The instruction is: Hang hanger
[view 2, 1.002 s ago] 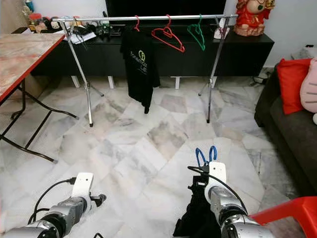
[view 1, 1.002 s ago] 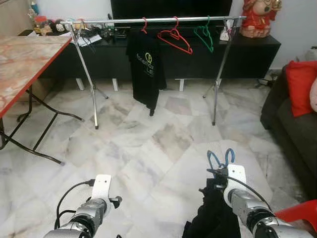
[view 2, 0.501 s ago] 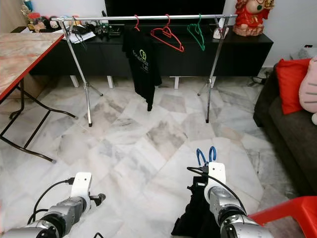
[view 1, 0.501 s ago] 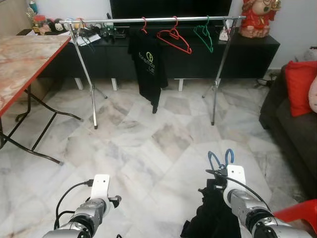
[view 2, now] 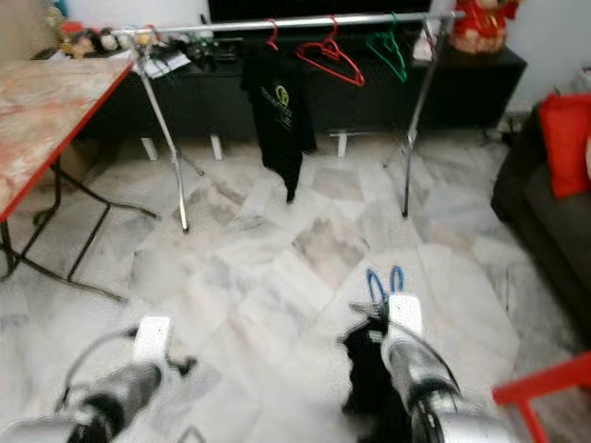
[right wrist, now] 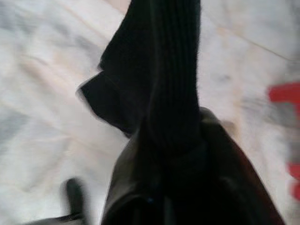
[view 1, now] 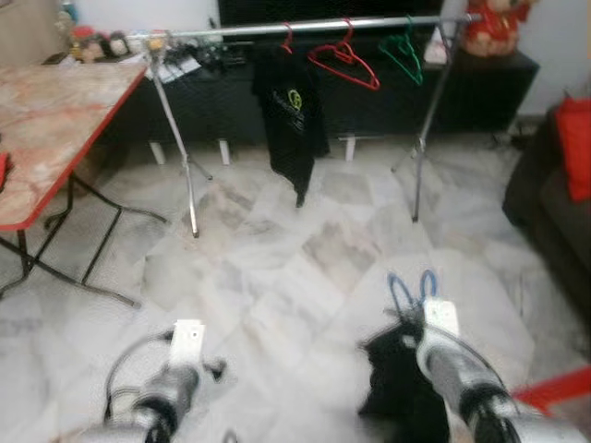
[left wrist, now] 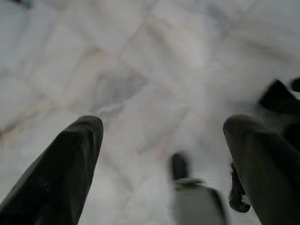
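A blue hanger point(view 1: 411, 290) carrying a black garment point(view 1: 397, 380) rises from my right gripper point(view 1: 413, 321), low at the right. In the right wrist view its fingers point(right wrist: 172, 89) are shut together with black cloth point(right wrist: 115, 101) draped around them. My left gripper point(left wrist: 164, 154) hangs low at the left, open, with bare marble floor between its fingers point(left wrist: 65, 176). Ahead stands a silver clothes rail point(view 1: 305, 29). On it hang a black T-shirt point(view 1: 294, 118), a bare red hanger point(view 1: 343, 63) and a green hanger point(view 1: 406, 52).
A red-edged marble-top table point(view 1: 55, 120) stands at the left. A black TV cabinet point(view 1: 369, 97) runs behind the rail. A dark sofa point(view 1: 554, 208) with a red cushion point(view 1: 577, 138) is at the right, and a red object point(view 1: 554, 392) lies at the bottom right. The picture is blurred.
The whole picture has shifted and blurred, so the camera has moved; the rail sits slightly further right. Both grippers have moved too and the right one still holds the hanger.
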### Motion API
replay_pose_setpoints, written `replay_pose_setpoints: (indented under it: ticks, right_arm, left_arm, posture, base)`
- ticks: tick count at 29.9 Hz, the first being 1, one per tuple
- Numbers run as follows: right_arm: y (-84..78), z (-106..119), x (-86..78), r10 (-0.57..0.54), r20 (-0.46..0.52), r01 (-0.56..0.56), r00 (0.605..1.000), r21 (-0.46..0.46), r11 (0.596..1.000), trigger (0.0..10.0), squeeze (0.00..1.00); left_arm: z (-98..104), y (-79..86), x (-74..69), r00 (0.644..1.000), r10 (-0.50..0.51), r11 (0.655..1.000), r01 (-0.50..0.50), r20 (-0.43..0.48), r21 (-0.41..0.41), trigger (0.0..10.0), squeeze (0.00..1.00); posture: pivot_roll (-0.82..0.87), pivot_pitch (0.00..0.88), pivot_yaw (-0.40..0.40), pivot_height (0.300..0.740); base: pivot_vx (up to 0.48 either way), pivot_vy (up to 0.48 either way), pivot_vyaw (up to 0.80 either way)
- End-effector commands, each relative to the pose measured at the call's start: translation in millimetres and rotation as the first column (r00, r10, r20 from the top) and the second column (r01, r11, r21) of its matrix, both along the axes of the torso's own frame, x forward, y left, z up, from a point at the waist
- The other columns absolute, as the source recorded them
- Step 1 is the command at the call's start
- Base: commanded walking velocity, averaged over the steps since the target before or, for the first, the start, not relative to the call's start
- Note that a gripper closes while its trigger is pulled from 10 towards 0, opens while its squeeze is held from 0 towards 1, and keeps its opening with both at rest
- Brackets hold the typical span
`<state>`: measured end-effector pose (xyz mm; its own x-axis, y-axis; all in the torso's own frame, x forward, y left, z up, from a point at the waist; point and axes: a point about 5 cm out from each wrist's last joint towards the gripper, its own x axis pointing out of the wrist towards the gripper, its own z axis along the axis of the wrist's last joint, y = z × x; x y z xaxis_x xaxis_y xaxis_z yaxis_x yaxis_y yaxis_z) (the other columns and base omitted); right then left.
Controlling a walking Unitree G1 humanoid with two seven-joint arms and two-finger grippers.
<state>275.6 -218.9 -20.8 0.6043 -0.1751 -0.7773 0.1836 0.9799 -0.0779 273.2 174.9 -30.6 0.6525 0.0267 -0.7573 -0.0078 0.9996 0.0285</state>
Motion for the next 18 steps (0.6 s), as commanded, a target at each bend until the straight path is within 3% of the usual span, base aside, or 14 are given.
replay_pose_setpoints:
  ticks: [1, 18]
  right_arm:
    - [3.5, 7.2, 9.2, 0.012, 0.037, -0.011, 0.999, -0.003, 1.000, 10.0, 0.00]
    - [4.2, 7.6, 9.9, -0.020, 0.044, 0.020, 0.999, -0.007, 1.000, 10.0, 0.00]
  left_arm:
    - [-0.7, 9.4, -2.2, 1.000, 0.014, 1.000, -0.014, -0.014, 0.022, 10.0, 0.00]
    - [0.2, 9.7, -1.1, 1.000, 0.002, 0.999, -0.002, -0.008, 0.034, 10.0, 0.00]
  posture:
    - [-0.07, 0.000, -0.005, 0.740]
    - [-0.07, 0.000, -0.007, 0.740]
  base:
    - [0.000, 0.322, 0.00]
    - [0.000, 0.000, 0.00]
